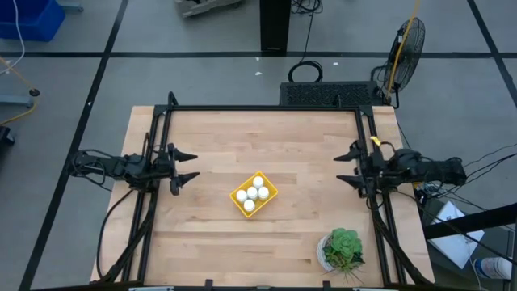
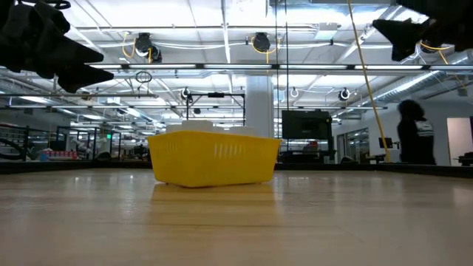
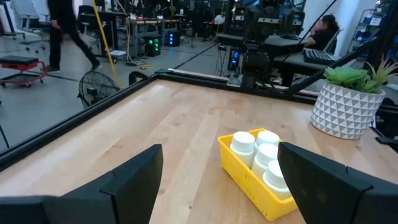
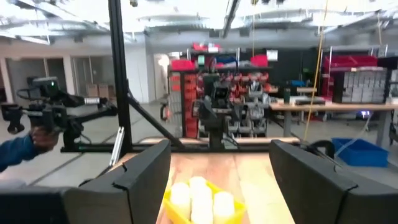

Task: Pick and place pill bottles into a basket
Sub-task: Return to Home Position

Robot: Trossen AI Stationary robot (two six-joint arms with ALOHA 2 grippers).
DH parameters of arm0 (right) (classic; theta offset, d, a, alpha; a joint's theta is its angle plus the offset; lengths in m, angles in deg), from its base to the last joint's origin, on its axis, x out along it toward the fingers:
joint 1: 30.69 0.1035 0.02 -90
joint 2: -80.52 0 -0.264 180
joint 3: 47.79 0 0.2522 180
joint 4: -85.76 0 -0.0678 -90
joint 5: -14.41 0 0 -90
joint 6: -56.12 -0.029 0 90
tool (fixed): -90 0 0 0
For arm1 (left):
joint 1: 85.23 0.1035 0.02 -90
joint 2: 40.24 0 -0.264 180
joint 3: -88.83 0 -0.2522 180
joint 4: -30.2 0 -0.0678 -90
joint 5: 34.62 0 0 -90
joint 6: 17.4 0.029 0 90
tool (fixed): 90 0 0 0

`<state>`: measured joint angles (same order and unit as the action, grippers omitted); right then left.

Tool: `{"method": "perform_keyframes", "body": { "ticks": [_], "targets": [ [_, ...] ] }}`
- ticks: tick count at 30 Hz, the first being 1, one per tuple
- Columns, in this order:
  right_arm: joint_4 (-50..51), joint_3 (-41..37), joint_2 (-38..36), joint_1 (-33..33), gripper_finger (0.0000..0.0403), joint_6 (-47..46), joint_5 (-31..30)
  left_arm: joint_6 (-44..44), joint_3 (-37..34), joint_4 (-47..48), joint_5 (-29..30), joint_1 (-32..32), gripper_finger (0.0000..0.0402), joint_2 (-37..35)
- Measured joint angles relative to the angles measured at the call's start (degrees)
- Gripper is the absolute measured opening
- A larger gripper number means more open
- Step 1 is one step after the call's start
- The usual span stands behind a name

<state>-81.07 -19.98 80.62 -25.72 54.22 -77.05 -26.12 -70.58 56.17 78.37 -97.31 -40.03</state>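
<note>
The yellow basket (image 1: 254, 196) stands on its base at the middle of the wooden table, and it also shows in the low view (image 2: 214, 158). Several white pill bottles (image 1: 253, 194) stand upright inside it, seen too in the left wrist view (image 3: 261, 154) and the right wrist view (image 4: 200, 197). My left gripper (image 1: 189, 166) is open and empty at the table's left side, above the surface. My right gripper (image 1: 344, 168) is open and empty at the table's right side.
A white pot with a green plant (image 1: 342, 250) stands near the table's front right corner. A black frame (image 1: 258, 108) runs along the table's far and side edges. Bare wood lies on all sides of the basket. A person (image 2: 411, 133) stands in the room behind.
</note>
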Motion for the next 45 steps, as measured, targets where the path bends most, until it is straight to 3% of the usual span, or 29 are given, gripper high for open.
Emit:
{"method": "perform_keyframes", "body": {
  "ticks": [6,21,27,32,41,45],
  "targets": [
    [-8.4,-7.2,0.0,0.0,0.0265,-0.4,0.0,0.5,0.0,0.7,-3.5,0.0,0.0318,0.0],
    [-7.7,-11.0,0.0,0.0,0.0265,-2.4,3.3,0.7,0.0,2.5,-4.8,0.0,0.0322,0.0],
    [-5.6,-11.1,0.0,0.0,0.0265,-3.9,8.8,0.7,0.0,2.7,-5.0,0.0,0.0315,0.0],
    [-0.2,-11.2,0.1,-0.1,0.0265,-4.9,1.6,0.7,0.0,2.9,-5.0,0.0,0.0322,0.0],
    [-1.4,-11.3,0.1,-0.1,0.0265,-4.3,-1.4,0.5,0.0,3.0,-5.1,0.0,0.0323,0.0],
    [-1.3,-11.3,0.1,-0.1,0.0265,-4.5,1.6,0.3,0.0,3.1,-5.1,0.0,0.0317,0.0]
  ]
}}
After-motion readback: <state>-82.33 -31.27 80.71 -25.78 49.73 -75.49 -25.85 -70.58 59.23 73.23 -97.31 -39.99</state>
